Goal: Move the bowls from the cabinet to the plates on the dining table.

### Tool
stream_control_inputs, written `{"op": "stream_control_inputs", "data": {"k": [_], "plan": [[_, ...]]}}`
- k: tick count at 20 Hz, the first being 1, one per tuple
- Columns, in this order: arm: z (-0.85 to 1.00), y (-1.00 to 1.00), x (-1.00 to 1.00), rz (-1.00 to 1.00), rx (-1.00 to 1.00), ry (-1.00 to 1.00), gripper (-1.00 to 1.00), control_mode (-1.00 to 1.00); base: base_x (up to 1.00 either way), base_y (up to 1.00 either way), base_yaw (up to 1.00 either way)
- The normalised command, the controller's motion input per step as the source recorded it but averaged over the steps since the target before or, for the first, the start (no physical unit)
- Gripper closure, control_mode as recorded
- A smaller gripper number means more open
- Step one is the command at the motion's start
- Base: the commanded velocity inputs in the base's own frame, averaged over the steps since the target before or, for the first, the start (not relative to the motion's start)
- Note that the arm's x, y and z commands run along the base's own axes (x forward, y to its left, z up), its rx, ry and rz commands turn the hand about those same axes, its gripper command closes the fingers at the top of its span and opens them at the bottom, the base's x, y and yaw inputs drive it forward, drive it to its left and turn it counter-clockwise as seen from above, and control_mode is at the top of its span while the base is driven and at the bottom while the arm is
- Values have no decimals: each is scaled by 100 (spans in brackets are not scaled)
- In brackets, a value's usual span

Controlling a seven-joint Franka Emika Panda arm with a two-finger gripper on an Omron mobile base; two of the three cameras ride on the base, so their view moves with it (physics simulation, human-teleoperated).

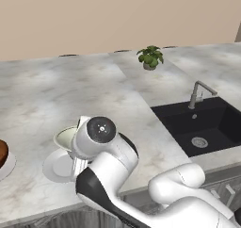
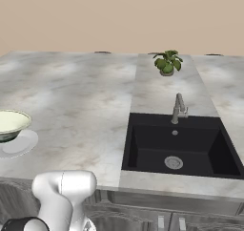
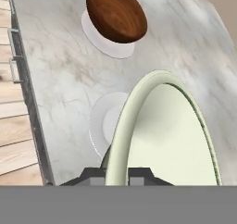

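Over the near plate point(image 3: 99, 121) on the dining table point(image 1: 42, 95), the gripper point(image 3: 116, 174) is clamped on the cream-green bowl's point(image 3: 162, 130) rim. Rigid, glossy, likely slippery and chippable; rim pinch seems the sensible hold.

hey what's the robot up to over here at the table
The robot's hand is shut on the rim of the pale cream-green bowl, holding it just over a whitish plate on the marble dining table. The reddish-brown wooden bowl already sits on the other plate. A black sink and small plant lie to the right.
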Motion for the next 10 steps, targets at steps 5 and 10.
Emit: {"op": "stream_control_inputs", "data": {"k": [5,10], "plan": [[-17,14,1,1,0,6,100,-100,0,0,0],[-40,17,13,3,-1,-1,100,-100,0,0,0]]}}
